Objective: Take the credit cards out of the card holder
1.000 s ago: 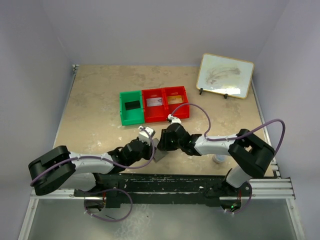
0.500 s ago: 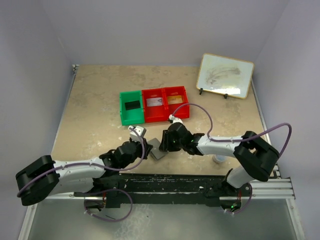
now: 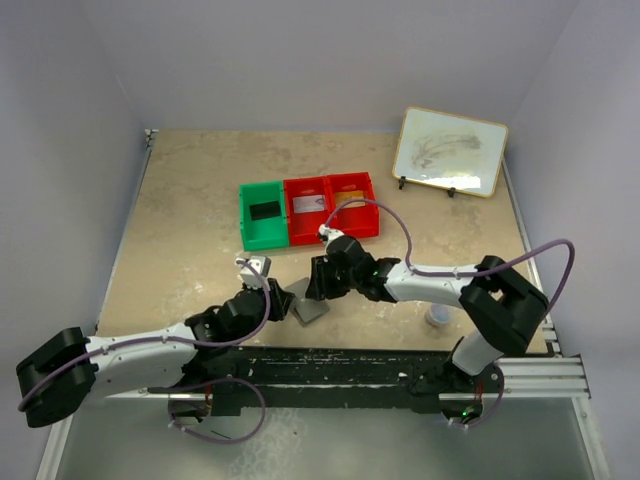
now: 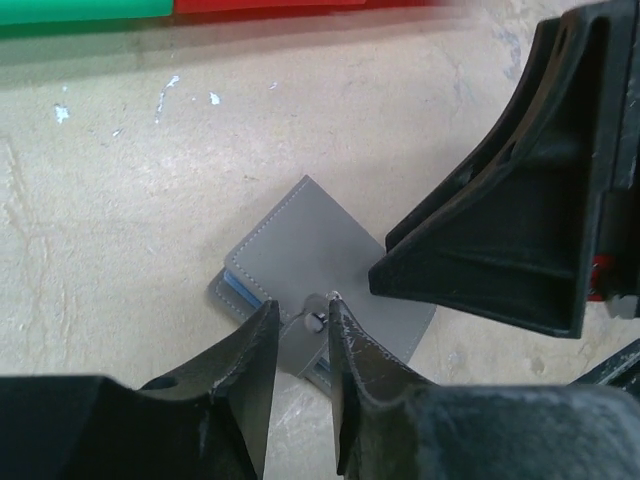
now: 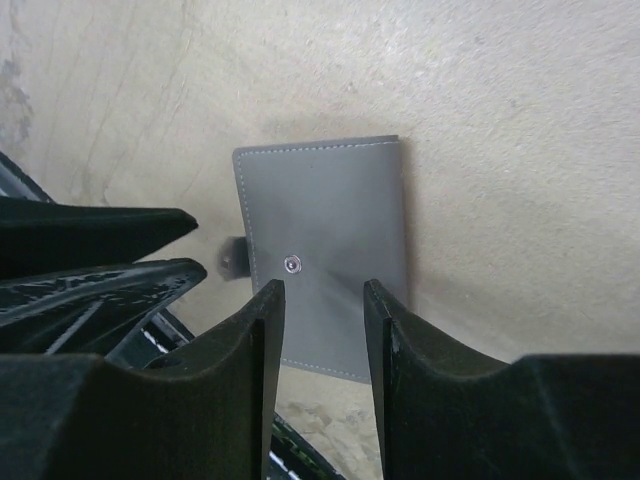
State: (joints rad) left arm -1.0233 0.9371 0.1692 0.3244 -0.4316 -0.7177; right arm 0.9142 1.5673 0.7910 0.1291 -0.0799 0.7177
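- From above, the card holder [image 3: 309, 309] lies flat and shut on the bench [image 3: 190, 200], a small dull grey case close to the near edge where the arms are bolted.
- The left claw [image 3: 282, 298] reaches in at the holder's left side and the right claw [image 3: 316, 286] hangs over its far edge. The two nearly meet above it.
- Beyond the holder stands a row of three bins: a green bin [image 3: 247, 215], a middle red bin [image 3: 296, 232] with a pale card [image 3: 308, 203] in it, and a right red bin [image 3: 370, 215] with a gold card [image 3: 349, 199].
- Farther off to the holder's right and behind it, a framed whiteboard [image 3: 450, 150] leans upright.
- On the left wrist camera, the holder [image 4: 320, 250] shows stitched edges, and a small snap tab [image 4: 313, 322] sticks out of its near side.
- That tab sits right in the narrow gap of the left claw [image 4: 302, 306]. I cannot tell whether the tips pinch it or only flank it.
- A blue edge [image 4: 236, 284] peeks from the holder's left corner. What it belongs to I can't make out.
- One finger [image 4: 500, 230] of the right claw looms over the holder's right side.
- On the right wrist camera, the right claw [image 5: 322, 290] stands apart with nothing between its tips, above the holder's [image 5: 330, 230] near end. The round snap stud [image 5: 291, 264] is just beside its left finger.
- The left claw [image 5: 185, 240] pokes in at the holder's left edge.
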